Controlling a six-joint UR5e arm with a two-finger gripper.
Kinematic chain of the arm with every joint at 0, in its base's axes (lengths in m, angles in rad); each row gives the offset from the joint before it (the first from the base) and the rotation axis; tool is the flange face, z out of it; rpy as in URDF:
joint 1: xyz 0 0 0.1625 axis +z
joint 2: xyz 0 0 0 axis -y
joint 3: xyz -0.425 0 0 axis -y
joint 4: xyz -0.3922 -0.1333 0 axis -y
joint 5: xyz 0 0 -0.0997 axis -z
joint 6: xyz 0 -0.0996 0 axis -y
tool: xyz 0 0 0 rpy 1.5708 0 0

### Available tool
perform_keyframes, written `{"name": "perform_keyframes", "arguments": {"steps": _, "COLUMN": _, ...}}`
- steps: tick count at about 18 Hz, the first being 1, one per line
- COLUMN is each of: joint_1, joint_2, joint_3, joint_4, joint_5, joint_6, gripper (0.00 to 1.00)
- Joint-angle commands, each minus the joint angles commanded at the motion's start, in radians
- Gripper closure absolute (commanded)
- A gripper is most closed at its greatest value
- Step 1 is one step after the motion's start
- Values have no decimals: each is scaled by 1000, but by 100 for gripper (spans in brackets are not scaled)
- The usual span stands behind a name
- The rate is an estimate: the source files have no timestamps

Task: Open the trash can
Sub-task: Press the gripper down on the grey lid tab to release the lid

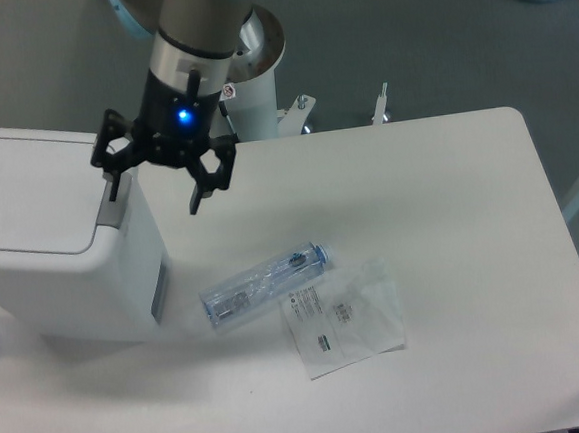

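Observation:
The trash can [51,245] is a large white boxy bin at the left of the table, its flat lid [27,192] lying closed. Its grey push tab [113,208] sits at the right rim. My gripper [157,189] hangs over the bin's right edge, open and empty. One black finger [116,180] is just above the tab; whether it touches I cannot tell. The other finger [202,191] is off the bin's side, over the table.
A clear plastic bottle [265,282] lies on the white table [450,214] right of the bin. A clear plastic bag with a label [342,316] lies beside it. The robot's white base [254,89] stands behind the table.

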Motion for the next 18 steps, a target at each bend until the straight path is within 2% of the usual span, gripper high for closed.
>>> {"name": "perform_keyframes", "arguments": {"steps": 5, "joint_1": 2, "joint_2": 14, "joint_3": -38, "joint_4": 3, "joint_5": 5, "joint_6": 9, "gripper": 0}}
{"name": "perform_keyframes", "arguments": {"steps": 18, "joint_1": 5, "joint_2": 29, "joint_3": -57, "joint_4": 3, "joint_5": 40, "joint_6": 11, "gripper": 0}}
